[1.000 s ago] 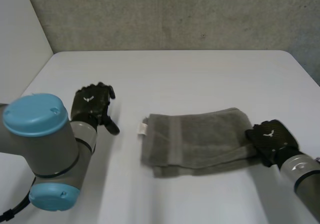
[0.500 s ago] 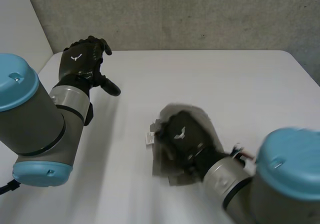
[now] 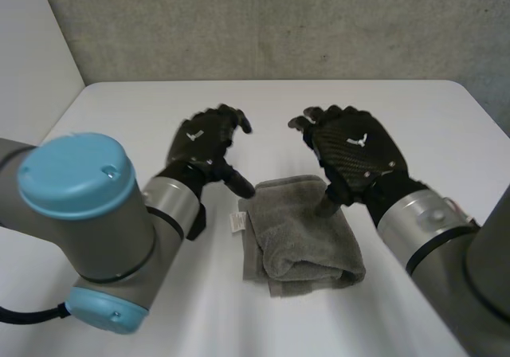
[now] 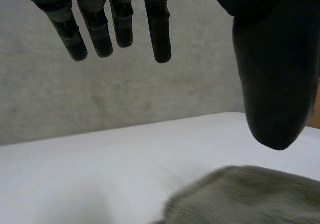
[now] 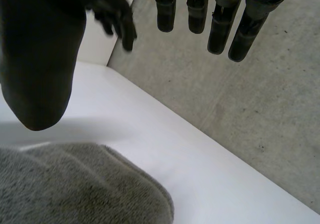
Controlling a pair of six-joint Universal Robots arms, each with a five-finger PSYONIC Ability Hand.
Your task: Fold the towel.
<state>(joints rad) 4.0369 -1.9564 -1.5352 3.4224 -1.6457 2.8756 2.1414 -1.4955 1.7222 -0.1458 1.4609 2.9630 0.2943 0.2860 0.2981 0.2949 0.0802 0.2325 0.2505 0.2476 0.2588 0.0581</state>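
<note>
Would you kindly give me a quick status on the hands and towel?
Left hand open, above far left corner of towel. Right hand open, above its far edge. It lies folded, free, on table. Nothing in the way.

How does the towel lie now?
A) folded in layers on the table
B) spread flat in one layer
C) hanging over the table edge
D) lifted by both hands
A: the towel lies in layers on the table; the left hand and the right hand are open and hold nothing.
</note>
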